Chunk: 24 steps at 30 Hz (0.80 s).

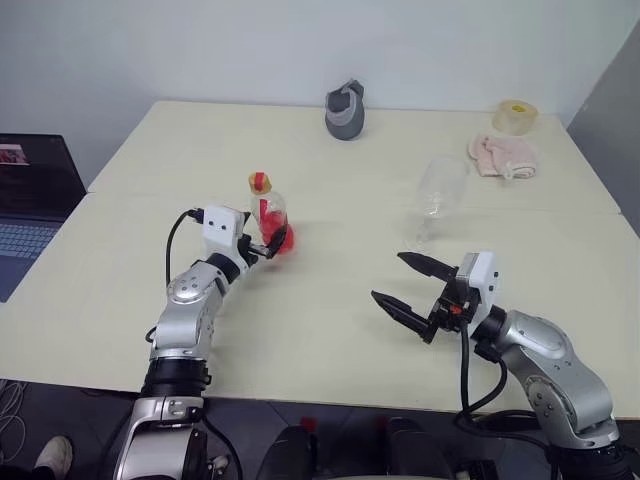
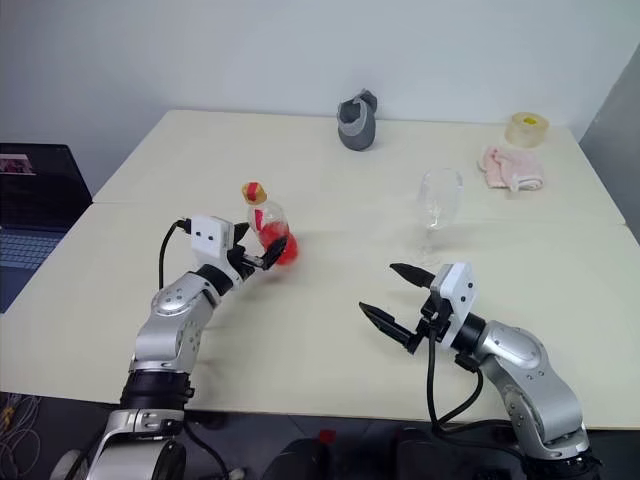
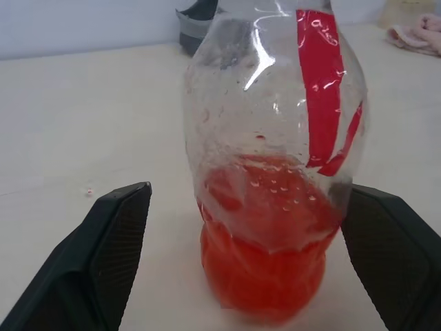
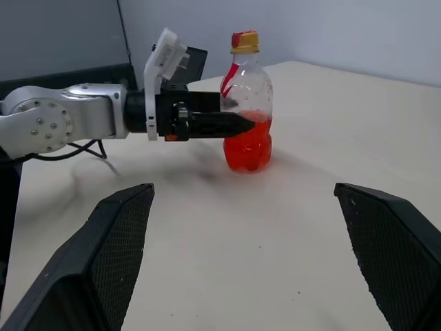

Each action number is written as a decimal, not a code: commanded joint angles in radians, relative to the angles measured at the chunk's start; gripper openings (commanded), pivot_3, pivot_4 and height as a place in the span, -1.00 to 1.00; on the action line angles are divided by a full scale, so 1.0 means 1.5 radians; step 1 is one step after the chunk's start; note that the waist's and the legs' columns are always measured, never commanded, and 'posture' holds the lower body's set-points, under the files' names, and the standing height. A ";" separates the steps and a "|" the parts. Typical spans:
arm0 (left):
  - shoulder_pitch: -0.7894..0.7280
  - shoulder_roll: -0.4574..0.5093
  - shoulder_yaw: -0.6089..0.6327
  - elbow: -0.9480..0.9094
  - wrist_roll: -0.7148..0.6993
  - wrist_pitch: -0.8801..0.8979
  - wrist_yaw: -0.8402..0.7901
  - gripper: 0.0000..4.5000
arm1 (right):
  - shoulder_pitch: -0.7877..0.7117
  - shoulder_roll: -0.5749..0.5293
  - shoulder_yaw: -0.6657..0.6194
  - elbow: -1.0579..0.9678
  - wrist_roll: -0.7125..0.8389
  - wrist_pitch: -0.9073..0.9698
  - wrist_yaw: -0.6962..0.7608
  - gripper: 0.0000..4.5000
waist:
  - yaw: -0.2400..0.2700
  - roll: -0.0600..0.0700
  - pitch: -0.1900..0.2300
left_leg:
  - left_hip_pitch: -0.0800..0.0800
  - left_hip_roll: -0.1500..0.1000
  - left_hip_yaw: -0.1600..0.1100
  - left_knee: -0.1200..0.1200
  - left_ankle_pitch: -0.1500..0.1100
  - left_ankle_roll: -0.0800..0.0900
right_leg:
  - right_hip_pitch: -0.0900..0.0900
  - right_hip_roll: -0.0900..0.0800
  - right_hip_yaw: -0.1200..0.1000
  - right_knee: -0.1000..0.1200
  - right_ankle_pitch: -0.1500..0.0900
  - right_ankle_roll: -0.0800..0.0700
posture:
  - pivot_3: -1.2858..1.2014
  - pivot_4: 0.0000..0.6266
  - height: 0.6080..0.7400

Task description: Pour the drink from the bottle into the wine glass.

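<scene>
Bottle [image 1: 270,222] upright on the bench [image 1: 330,320], well inside its near edge, holding red-orange drink [image 3: 265,255] in its lower part. Left gripper [image 3: 255,262] fingers spread, flanking the bottle without contact. Wine glass [image 2: 438,205] stands right of the bottle, open bench between. Right gripper [image 1: 410,285] fingers spread, nearer than the glass.

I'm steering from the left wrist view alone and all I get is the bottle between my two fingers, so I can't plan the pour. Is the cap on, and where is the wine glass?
Observer: The bottle carries its yellow-and-red cap; it stands upright on the table.
Operator: And the glass?
Observer: The wine glass stands upright to the bottle's right, beyond the right gripper.
Operator: Is that gripper busy?
Observer: No, it is open and empty, hovering over the table.
Operator: Am I gripping yet?
Observer: The left gripper is open, one finger on each side of the bottle.
</scene>
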 commanded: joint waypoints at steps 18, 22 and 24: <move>-0.138 -0.043 0.008 0.243 0.013 -0.209 -0.021 0.98 | -0.014 -0.001 -0.003 -0.038 0.015 0.015 -0.032 1.00 | 0.000 -0.001 0.000 | 0.000 0.000 0.000 0.000 0.000 0.000 | 0.000 0.000 0.000 0.000 0.000 0.000 | 0.03 -0.52 1.00; -0.146 -0.045 0.013 0.257 0.007 -0.223 -0.027 0.46 | -0.017 -0.001 -0.001 -0.036 0.014 0.014 -0.035 1.00 | 0.000 -0.001 0.000 | 0.000 0.000 0.000 0.000 0.000 0.000 | 0.000 0.000 0.000 0.000 0.000 0.000 | 0.03 -0.52 1.00; -0.149 -0.045 0.013 0.262 0.007 -0.226 -0.030 0.24 | -0.018 -0.001 -0.001 -0.034 0.013 0.013 -0.037 1.00 | 0.000 -0.001 0.000 | 0.000 0.000 0.000 0.000 0.000 0.000 | 0.000 0.000 0.000 0.000 0.000 0.000 | 0.03 -0.52 1.00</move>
